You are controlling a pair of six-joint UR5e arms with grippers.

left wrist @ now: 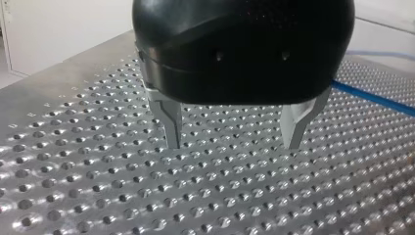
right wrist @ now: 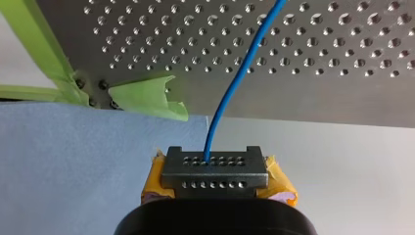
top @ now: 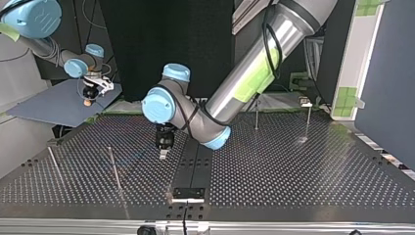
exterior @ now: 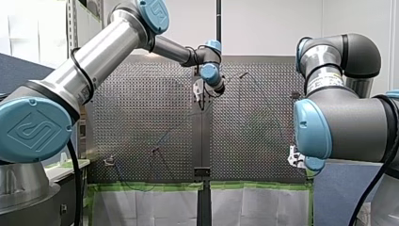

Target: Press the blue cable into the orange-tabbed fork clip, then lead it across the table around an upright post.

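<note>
The right end effector [right wrist: 215,169] is clamped on the blue cable [right wrist: 234,83], its yellow pads squeezed either side of a dark, hole-dotted block. It sits out past the counter's [right wrist: 303,95] edge, over a matte blue sheet [right wrist: 73,156]. The left end effector [left wrist: 233,144] hangs spread wide and empty, its tapered metal fingers just above the dimpled steel, with the cable lying off to one side. I'd say the clip step is done. I can't pick out the fork clip, but the thin, limp cable is already drawn across. Slim upright posts [top: 115,169] stand on the counter.
</note>
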